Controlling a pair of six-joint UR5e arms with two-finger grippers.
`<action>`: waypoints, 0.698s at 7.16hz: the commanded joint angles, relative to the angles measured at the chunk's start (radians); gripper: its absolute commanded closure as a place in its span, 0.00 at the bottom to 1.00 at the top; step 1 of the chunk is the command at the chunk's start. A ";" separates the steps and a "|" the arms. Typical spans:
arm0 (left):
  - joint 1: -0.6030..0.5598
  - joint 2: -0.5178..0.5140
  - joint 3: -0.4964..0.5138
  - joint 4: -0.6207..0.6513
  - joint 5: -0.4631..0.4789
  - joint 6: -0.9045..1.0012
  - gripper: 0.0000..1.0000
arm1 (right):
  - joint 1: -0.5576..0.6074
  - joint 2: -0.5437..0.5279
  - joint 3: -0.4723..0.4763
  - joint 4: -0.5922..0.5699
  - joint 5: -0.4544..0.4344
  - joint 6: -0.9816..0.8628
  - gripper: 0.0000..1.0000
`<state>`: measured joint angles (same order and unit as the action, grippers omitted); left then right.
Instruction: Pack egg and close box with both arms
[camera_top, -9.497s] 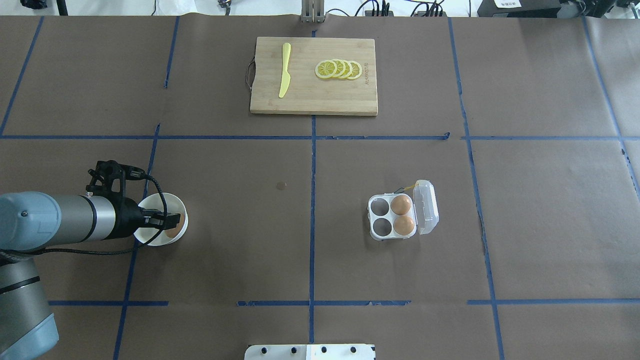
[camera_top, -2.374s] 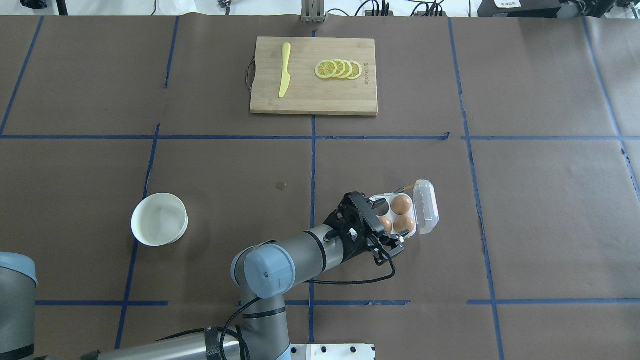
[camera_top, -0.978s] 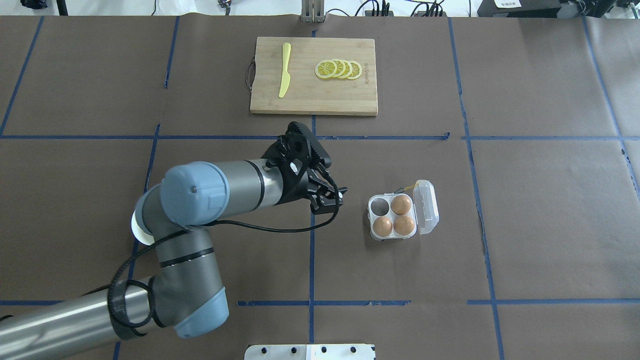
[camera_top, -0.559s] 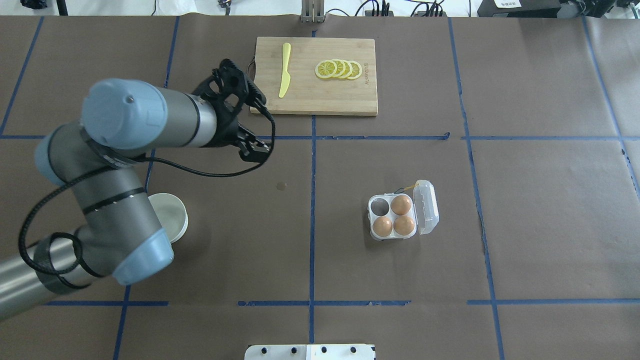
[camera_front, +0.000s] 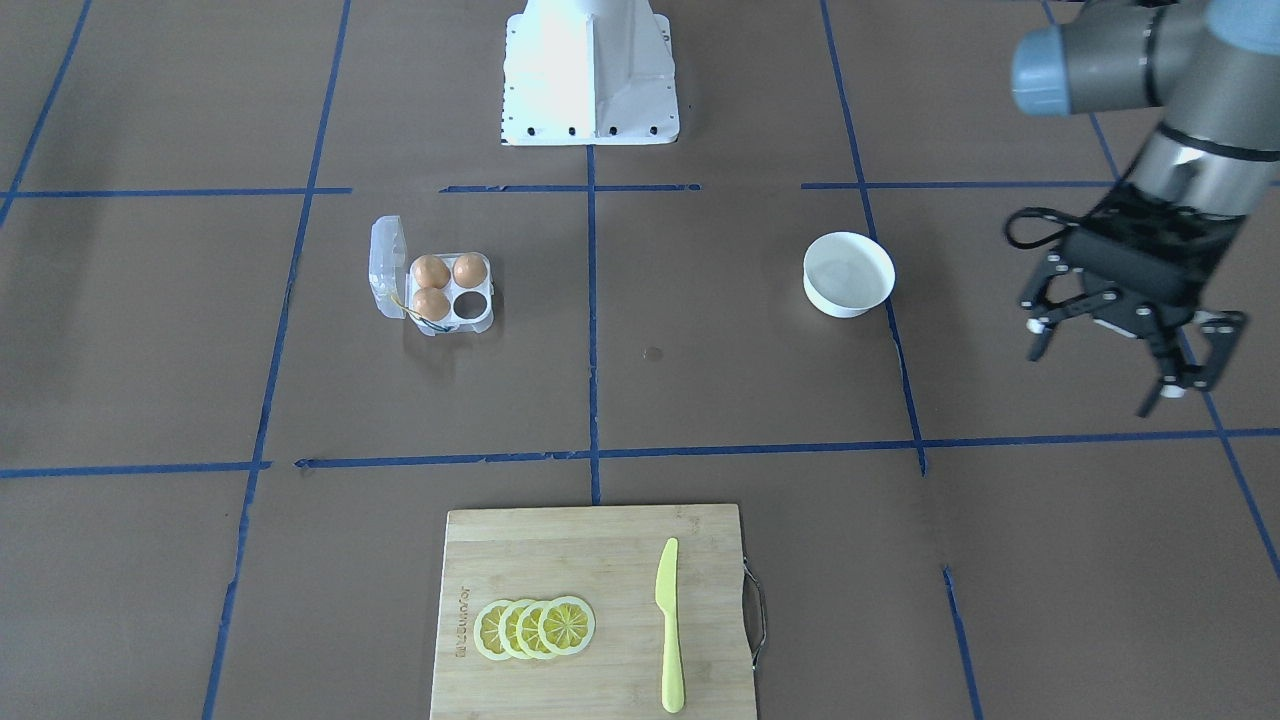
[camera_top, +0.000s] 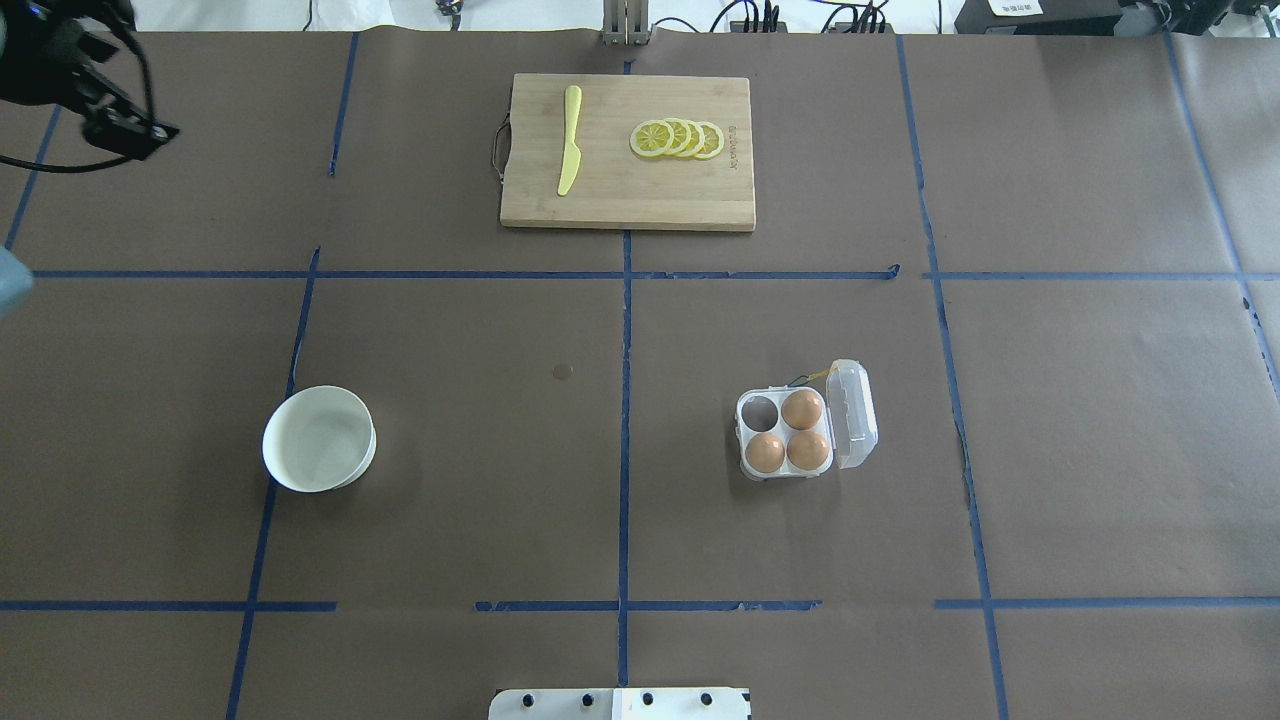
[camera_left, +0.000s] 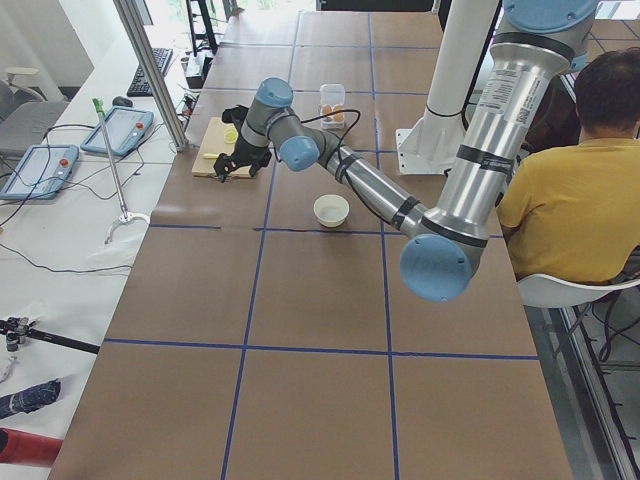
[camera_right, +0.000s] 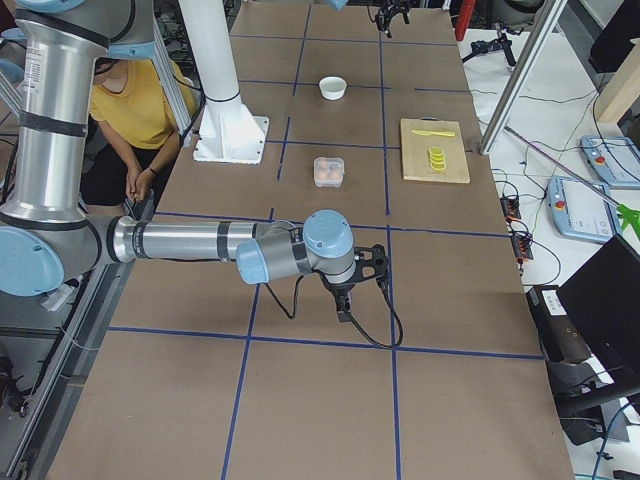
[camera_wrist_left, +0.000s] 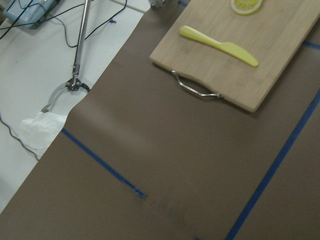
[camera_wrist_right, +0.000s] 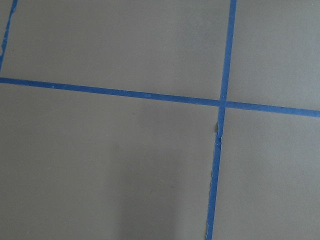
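Note:
The clear box (camera_top: 748, 432) stands right of centre with its lid (camera_top: 856, 414) open to the right. It holds three orange-brown eggs. The egg (camera_top: 766, 452) in the near-left cup also shows in the front view (camera_front: 469, 268). The far-left cup (camera_top: 759, 409) is empty. A thin yellow loop (camera_top: 821, 373) sits at the box's far edge. My left gripper (camera_front: 1100, 370) is open and empty, hanging high over the table's far left, and shows in the overhead view's corner (camera_top: 115, 125). My right gripper (camera_right: 355, 292) shows only in the right side view, well above the table. It is open.
An empty white bowl (camera_top: 290, 470) stands at the near left. A wooden cutting board (camera_top: 620, 195) at the back centre carries a yellow knife (camera_top: 569, 140) and lemon slices (camera_top: 678, 138). A seated person (camera_left: 575, 190) is beside the robot's base.
My left gripper carried the egg from the bowl to the box's near-left cup, let it go, and swung away to the far left. The bowl is now empty.

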<state>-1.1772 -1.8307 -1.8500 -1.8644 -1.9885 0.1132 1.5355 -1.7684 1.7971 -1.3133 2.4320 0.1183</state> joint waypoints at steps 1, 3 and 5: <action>-0.151 0.141 0.070 0.004 -0.059 0.029 0.00 | 0.000 0.001 0.001 -0.001 0.004 0.000 0.00; -0.279 0.189 0.184 0.017 -0.115 0.029 0.00 | 0.000 0.003 0.002 -0.001 -0.005 -0.006 0.00; -0.373 0.211 0.265 0.112 -0.124 0.028 0.00 | 0.000 0.001 0.024 0.000 -0.004 0.000 0.00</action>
<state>-1.4857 -1.6327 -1.6492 -1.8178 -2.1062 0.1398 1.5355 -1.7660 1.8044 -1.3143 2.4274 0.1148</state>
